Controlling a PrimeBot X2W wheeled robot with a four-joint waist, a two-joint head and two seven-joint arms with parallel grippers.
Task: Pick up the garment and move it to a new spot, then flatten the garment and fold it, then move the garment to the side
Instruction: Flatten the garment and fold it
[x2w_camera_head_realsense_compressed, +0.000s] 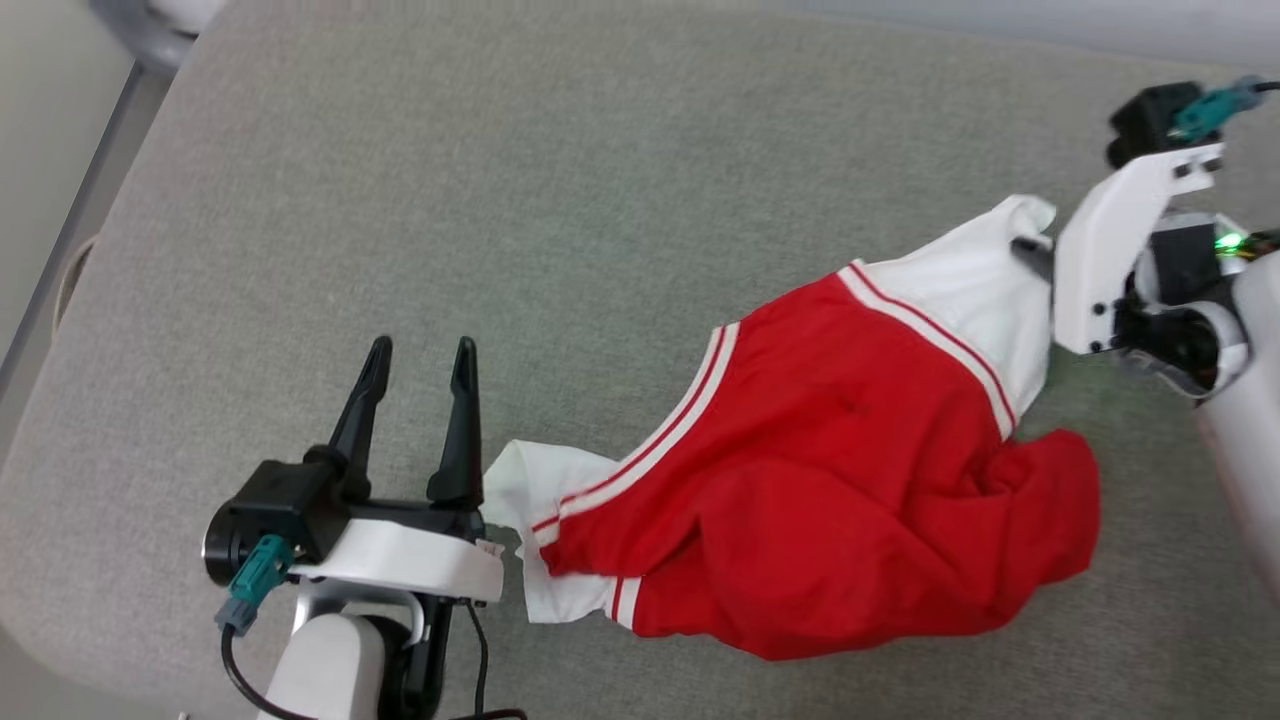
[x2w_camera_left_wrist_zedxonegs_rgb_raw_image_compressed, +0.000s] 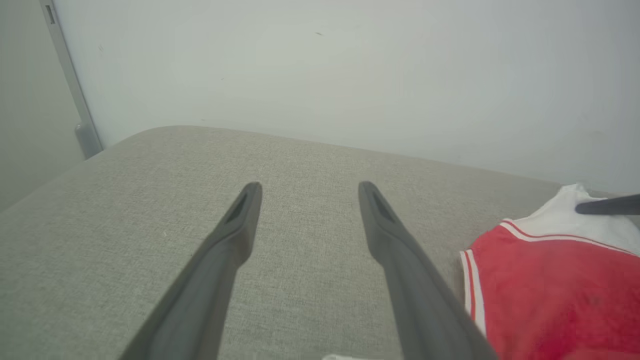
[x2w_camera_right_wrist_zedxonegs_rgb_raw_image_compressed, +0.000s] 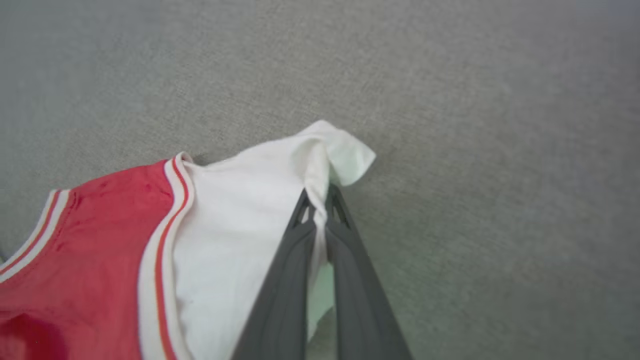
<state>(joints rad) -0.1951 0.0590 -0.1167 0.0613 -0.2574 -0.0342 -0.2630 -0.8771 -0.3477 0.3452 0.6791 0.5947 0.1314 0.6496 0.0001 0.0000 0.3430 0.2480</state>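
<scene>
**Garment** (x2w_camera_head_realsense_compressed: 830, 480): red jersey body with white sleeves edged in red-and-white stripes. It is lying crumpled in a long heap on the grey padded surface (x2w_camera_head_realsense_compressed: 500, 180), running from the near left to the far right of the head view. One white sleeve is trailing at each end.

**Left tool** (x2w_camera_head_realsense_compressed: 420, 350): sitting at the lower left of the head view. Its two dark fingers (x2w_camera_left_wrist_zedxonegs_rgb_raw_image_compressed: 235, 235) are standing wide apart with nothing between them, pointing out over bare grey fabric toward a pale wall (x2w_camera_left_wrist_zedxonegs_rgb_raw_image_compressed: 350, 75). The near white sleeve is lying just beside the tool's base. In the left wrist view, the red cloth is showing at the right edge.

**Right tool** (x2w_camera_head_realsense_compressed: 1032, 250): reaching in at the upper right of the head view and gripping the far white sleeve. In the right wrist view its fingers (x2w_camera_right_wrist_zedxonegs_rgb_raw_image_compressed: 290, 260) are pressing together, with a fold of white cloth bunching up between the tips.
</scene>
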